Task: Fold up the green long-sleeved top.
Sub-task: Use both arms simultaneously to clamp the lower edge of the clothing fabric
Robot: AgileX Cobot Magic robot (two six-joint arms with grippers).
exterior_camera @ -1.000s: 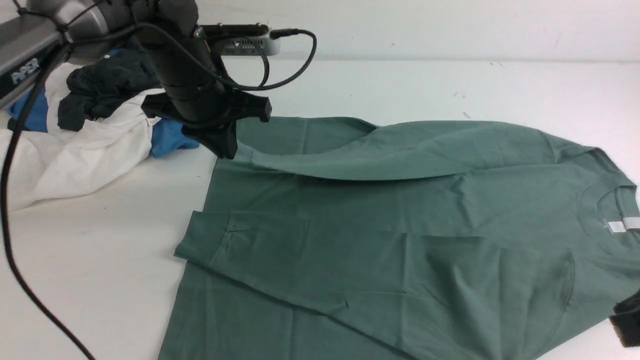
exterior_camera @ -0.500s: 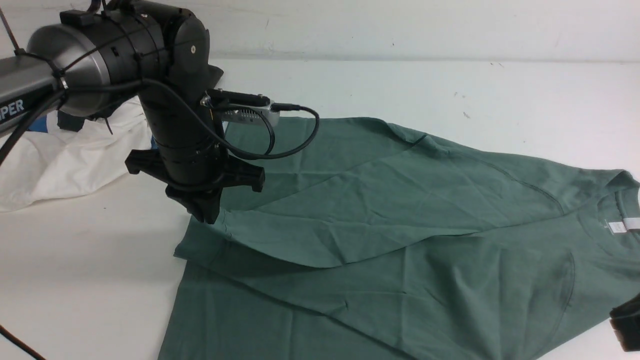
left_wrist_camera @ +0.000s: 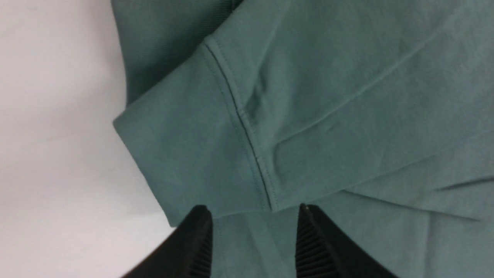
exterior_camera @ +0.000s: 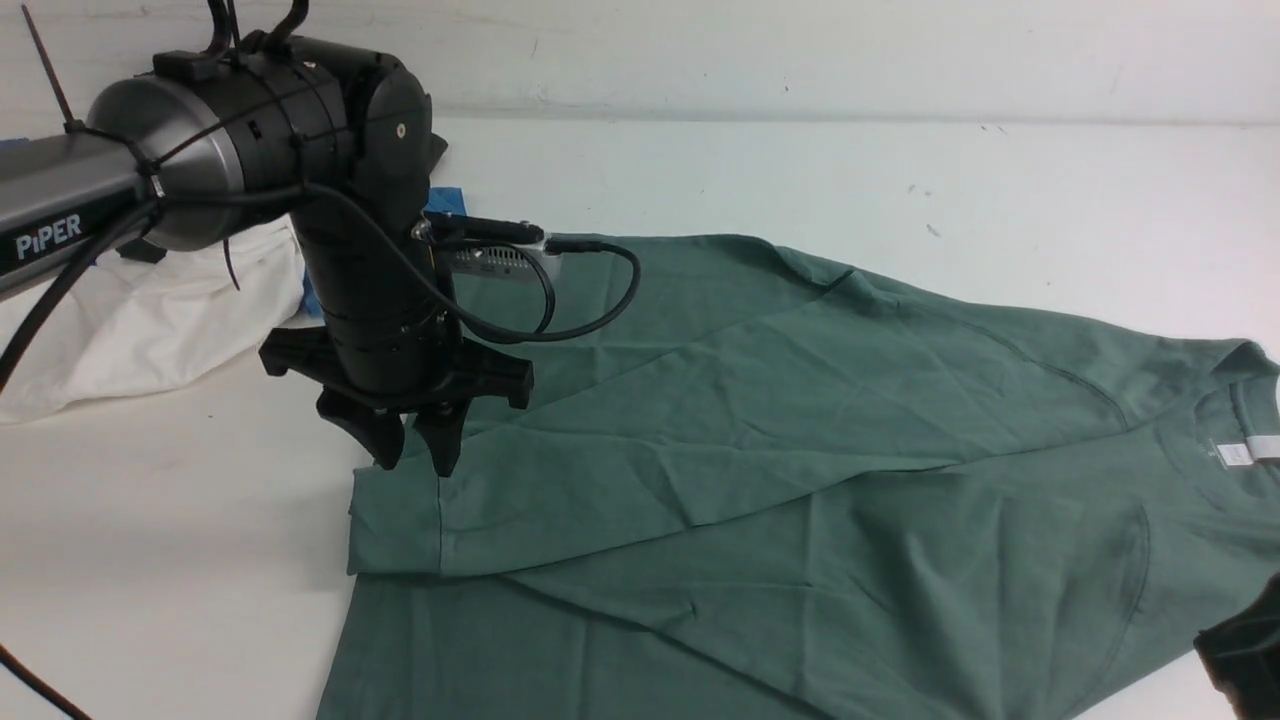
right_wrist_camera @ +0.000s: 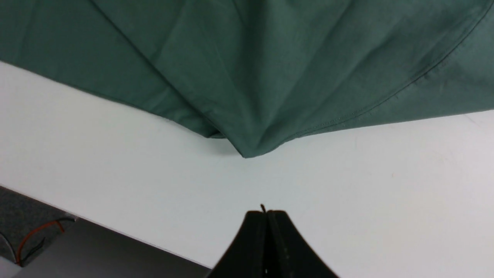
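Note:
The green long-sleeved top (exterior_camera: 850, 480) lies spread on the white table, its neck and white tag (exterior_camera: 1250, 450) to the right. One sleeve is folded across the body, and its cuff (exterior_camera: 395, 525) lies flat at the top's left edge. My left gripper (exterior_camera: 410, 462) hangs just above that cuff, open, with nothing between its fingers. In the left wrist view the left gripper (left_wrist_camera: 252, 210) shows parted jaws over the cuff (left_wrist_camera: 185, 154). My right gripper (right_wrist_camera: 266, 212) is shut and empty over bare table beside the top's edge (right_wrist_camera: 247, 96); the front view catches the right gripper (exterior_camera: 1240, 655) only at its bottom right corner.
A heap of white cloth (exterior_camera: 130, 320) lies at the far left behind my left arm, with a bit of blue garment (exterior_camera: 440, 198) showing. The table's near edge (right_wrist_camera: 115, 231) runs close to my right gripper, with floor and a red cable below.
My left gripper carried the sleeve cuff from the far side toward me, lowered it onto the top's left edge, then opened and let it go. The right gripper barely moved.

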